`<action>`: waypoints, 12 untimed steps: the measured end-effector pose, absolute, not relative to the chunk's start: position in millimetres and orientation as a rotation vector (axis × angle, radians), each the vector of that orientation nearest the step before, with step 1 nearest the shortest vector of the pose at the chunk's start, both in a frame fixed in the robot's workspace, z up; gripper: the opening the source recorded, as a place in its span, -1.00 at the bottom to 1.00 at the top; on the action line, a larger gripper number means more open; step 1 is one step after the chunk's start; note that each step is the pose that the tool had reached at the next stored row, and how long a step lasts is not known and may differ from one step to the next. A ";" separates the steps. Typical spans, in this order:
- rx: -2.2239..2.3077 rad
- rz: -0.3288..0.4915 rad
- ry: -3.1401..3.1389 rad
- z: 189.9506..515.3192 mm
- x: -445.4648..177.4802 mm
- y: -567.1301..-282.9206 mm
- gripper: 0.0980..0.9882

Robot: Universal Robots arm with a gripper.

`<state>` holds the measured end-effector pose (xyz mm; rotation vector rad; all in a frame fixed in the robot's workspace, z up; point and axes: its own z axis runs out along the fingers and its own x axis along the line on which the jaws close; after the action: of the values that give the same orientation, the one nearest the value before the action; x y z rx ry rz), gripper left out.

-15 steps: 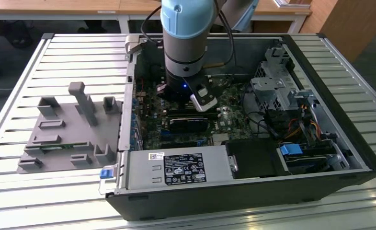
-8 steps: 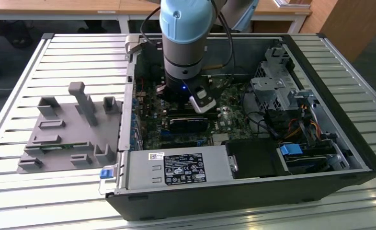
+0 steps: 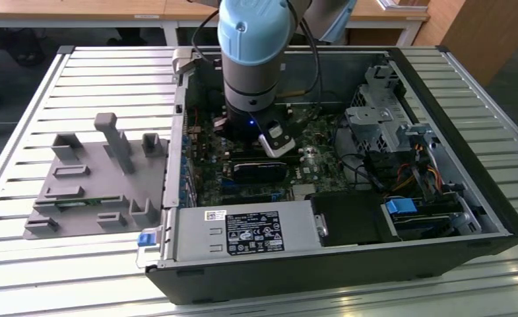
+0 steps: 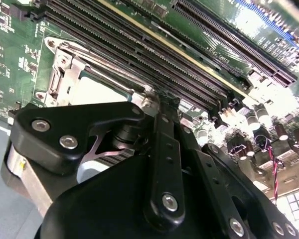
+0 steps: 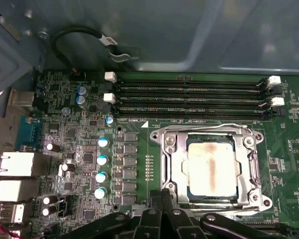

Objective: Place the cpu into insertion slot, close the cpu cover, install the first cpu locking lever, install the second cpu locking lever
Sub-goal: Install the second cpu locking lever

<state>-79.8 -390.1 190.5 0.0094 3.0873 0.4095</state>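
Note:
In the first wrist view the cpu (image 5: 212,167), a pale square chip with a brownish smear, lies in the insertion slot (image 5: 165,137). The silver cpu cover (image 5: 172,159) is down around it as a frame. A thin wire lever (image 5: 204,126) runs along the socket's side nearest the memory slots. My gripper (image 5: 161,196) is shut with nothing held, its black fingertips at the socket's opposite edge. The second wrist view has the gripper (image 4: 162,97) just beside the cpu (image 4: 97,89) and cover (image 4: 60,74). The exterior view has the arm (image 3: 254,59) reaching down into the computer case.
Long black memory slots (image 5: 189,94) lie beside the socket. Blue-topped capacitors (image 5: 102,159) and rear ports (image 5: 12,164) stand nearby. The open case holds a power supply (image 3: 241,231) and a drive cage (image 3: 382,119). A grey fixture block (image 3: 92,178) sits on the slatted table.

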 end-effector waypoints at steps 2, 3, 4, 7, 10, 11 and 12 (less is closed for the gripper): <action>0.010 0.410 3.087 190.4 -79.8 -390.1 -0.98; 0.010 0.411 3.087 190.5 -79.8 -390.1 -0.98; 0.010 0.412 3.086 190.9 -79.8 -390.1 -0.98; 0.010 0.413 3.086 196.1 -79.8 -390.1 -0.98; 0.010 0.414 3.086 203.3 -79.8 -390.1 -0.98; 0.010 0.415 3.086 205.4 -79.8 -390.1 -0.98; 0.010 0.416 3.086 207.2 -79.8 -390.1 -0.98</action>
<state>-79.8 -390.1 207.2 0.0097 3.0860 0.4156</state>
